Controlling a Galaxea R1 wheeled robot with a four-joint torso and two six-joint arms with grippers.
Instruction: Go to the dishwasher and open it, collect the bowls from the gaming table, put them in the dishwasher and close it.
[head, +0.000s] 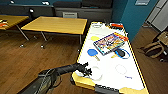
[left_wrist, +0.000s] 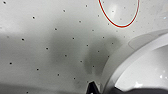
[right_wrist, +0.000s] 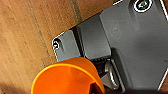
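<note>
Head view: the left gripper (head: 86, 70) meets a pale round bowl (head: 96, 73) on the white, yellow-edged gaming table (head: 110, 82). Whether its fingers grip cannot be told.

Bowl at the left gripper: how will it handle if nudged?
The bowl looks rigid and low, so tipping seems unlikely. On the table's smooth top it probably slides. It sits near the corner, so a push might send it off.

Even indoor light; all views are soft and blurred. A glare patch sits on the white table (left_wrist: 75, 30), with a blurry grey shadow beneath it.
</note>
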